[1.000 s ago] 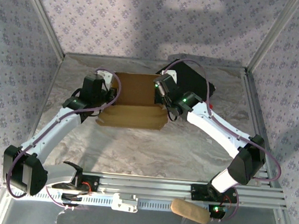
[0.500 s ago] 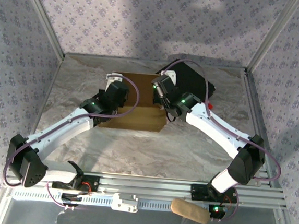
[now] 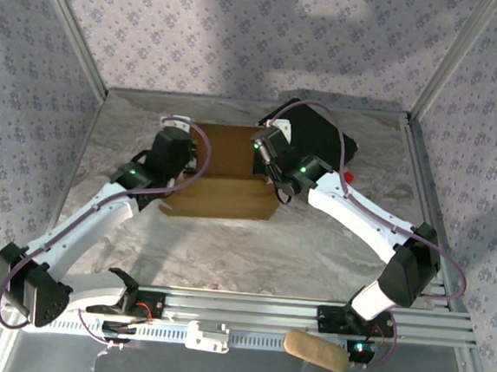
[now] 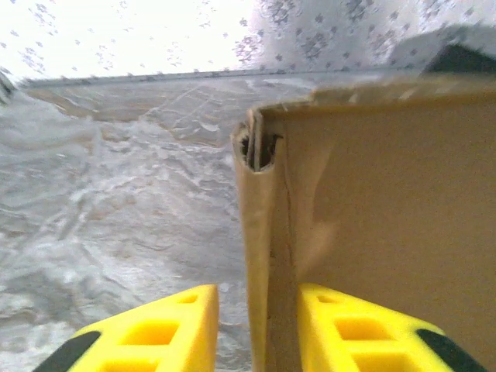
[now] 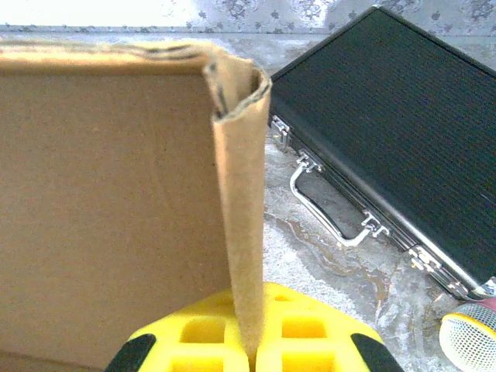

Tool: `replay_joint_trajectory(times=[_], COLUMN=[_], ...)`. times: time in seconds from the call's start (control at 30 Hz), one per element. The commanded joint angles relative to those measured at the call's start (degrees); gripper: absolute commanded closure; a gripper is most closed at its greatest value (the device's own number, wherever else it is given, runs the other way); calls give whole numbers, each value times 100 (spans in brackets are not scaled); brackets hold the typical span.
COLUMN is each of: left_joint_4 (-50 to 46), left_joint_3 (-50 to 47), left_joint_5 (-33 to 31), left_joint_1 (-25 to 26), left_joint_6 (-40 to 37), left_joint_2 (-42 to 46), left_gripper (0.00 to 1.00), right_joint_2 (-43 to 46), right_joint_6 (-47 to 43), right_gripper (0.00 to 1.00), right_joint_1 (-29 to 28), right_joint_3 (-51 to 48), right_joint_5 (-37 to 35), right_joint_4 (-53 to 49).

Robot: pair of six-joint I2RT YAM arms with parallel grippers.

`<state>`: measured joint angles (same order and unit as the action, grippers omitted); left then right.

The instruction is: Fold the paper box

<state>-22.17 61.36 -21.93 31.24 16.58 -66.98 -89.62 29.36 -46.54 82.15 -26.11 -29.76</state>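
The paper box (image 3: pixel 224 162) is tan cardboard, standing tall in the middle of the table with its side walls raised. My left gripper (image 3: pixel 176 136) is at the box's left wall. In the left wrist view, that gripper (image 4: pixel 256 298) is open astride the folded left wall (image 4: pixel 267 232): the right finger (image 4: pixel 349 325) touches it and the left finger (image 4: pixel 170 329) stands off it. My right gripper (image 3: pixel 265 148) is at the right wall. In the right wrist view, that gripper (image 5: pixel 252 310) is shut on the thin folded right wall (image 5: pixel 240 194).
A black case (image 3: pixel 318 135) with a metal handle (image 5: pixel 329 209) lies just right of the box, close to the right arm. A small red-tipped object (image 3: pixel 348 175) lies by the case. A tan roll (image 3: pixel 314 350) sits on the front rail. Bare marbled tabletop (image 4: pixel 116 201) spreads left of the box.
My left gripper swung in over the box, then came back to the left wall, and its jaws have opened. The right gripper keeps its hold on the right wall.
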Motion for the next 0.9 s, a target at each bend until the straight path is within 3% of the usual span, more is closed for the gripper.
replay_joint_trajectory(times=[0.0,0.3,0.53,0.6,0.73,0.87], left_joint_4=[218,116,15,-7,-163,-406], left_joint_3=[-20,-105,-239,-239,-101,87], left_joint_5=[1445,1612,959,661,-244,-1325], left_joint_1=[-308,-488,-455,-415,-23,622], left_joint_6=[-115,-190,-199,-192,-116,87], left_joint_2=[103,136,34,-20,-108,-45], left_gripper=[66,59,63,69,100,100], right_joint_2=[156,170,167,173,118,-58], right_joint_6=[16,25,17,-2,-60,-143], right_gripper=[100,100,100,100,100,100], right_joint_1=[-11,-9,-5,-12,-6,-64], right_joint_3=[35,56,67,41,37,33], right_joint_5=[95,88,132,132,-2,-603], right_joint_4=[50,27,53,79,70,-50])
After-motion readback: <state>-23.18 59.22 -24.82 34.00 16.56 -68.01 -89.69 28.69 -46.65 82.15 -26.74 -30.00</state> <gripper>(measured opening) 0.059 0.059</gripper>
